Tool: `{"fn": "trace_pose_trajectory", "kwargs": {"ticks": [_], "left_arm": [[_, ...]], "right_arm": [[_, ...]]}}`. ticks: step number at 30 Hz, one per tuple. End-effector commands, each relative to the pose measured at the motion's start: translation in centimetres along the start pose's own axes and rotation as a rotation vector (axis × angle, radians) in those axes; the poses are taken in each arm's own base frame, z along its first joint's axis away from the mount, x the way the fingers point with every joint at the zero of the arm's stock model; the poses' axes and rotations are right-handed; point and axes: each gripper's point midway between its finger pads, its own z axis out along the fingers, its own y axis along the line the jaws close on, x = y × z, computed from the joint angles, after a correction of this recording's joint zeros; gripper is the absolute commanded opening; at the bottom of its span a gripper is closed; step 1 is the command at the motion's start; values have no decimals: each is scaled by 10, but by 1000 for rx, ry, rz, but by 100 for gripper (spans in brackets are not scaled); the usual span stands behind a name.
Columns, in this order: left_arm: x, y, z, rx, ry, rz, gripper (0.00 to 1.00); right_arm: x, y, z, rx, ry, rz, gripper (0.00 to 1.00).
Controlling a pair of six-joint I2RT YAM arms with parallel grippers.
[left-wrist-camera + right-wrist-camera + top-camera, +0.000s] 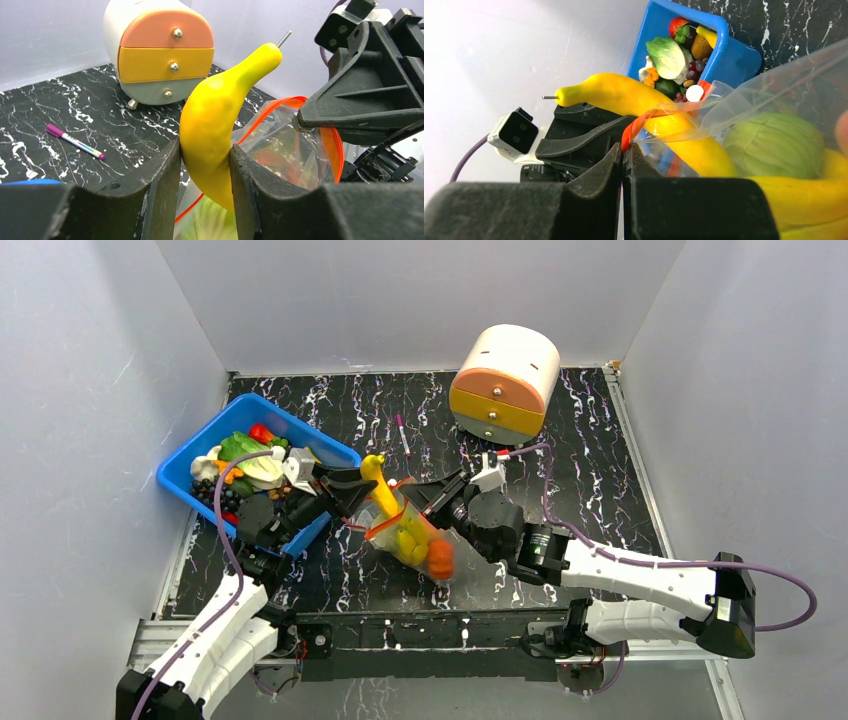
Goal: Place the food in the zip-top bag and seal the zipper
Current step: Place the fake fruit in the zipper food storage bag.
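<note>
My left gripper is shut on a yellow toy banana, whose lower end dips into the mouth of the clear zip-top bag. Its stem points up. My right gripper is shut on the bag's red-orange zipper strip and holds the mouth up. Inside the bag lie a green cabbage, more bananas and an orange fruit. In the top view the bag hangs tilted between the two grippers, left gripper and right gripper.
A blue bin at the left holds several more toy foods. A small round drawer unit stands at the back. A purple marker lies on the black marbled table to the left of it.
</note>
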Motion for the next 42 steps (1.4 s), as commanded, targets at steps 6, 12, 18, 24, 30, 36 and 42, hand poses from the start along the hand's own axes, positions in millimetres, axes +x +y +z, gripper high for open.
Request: {"fn": "trace_pose_trajectory", "kwargs": {"ticks": [6, 12, 18, 24, 30, 36, 42], "left_arm": [[4, -25, -3, 154, -34, 64, 18], [2, -55, -13, 292, -27, 9, 27], [25, -74, -23, 419, 85, -76, 39], [21, -79, -24, 447, 92, -71, 46], [25, -78, -21, 452, 133, -82, 32], [20, -76, -17, 435, 151, -97, 9], [11, -84, -22, 462, 183, -50, 0]], "right_arm": [[-16, 47, -11, -154, -31, 122, 0], [-22, 47, -16, -166, -49, 125, 0], [-23, 48, -18, -180, -44, 130, 0], [-22, 49, -20, -191, -36, 117, 0], [-22, 54, -23, -206, -27, 108, 0], [-20, 62, -25, -223, -2, 73, 0], [-15, 67, -29, -235, 37, 26, 0]]}}
